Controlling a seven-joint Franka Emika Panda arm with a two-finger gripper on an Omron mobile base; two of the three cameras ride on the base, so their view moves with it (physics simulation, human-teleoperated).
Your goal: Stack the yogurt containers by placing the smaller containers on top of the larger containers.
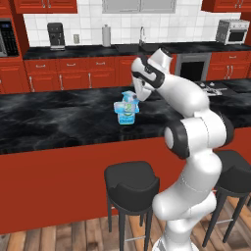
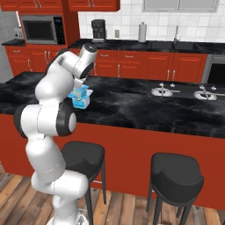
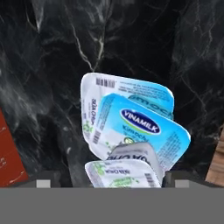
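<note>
pale-blue yogurt containers (image 3: 131, 131) stand stacked on the black marble counter (image 1: 59, 122), tiny cup (image 3: 122, 173) topmost, near the counter's near edge. the gripper (image 3: 113, 179) sits just above, fingers spread and released. stacking looks complete; next calls for a straight retreat upward without nudging the pile.

A stack of light-blue yogurt containers (image 1: 127, 110) stands on the black marble island counter (image 1: 59, 120), the widest tub at the bottom. The white arm bends over it, and its gripper (image 1: 137, 96) hangs just above the stack's right side; its jaws seem apart, though they are hard to make out. Two black stools (image 1: 131, 186) stand before the red island front.
</note>
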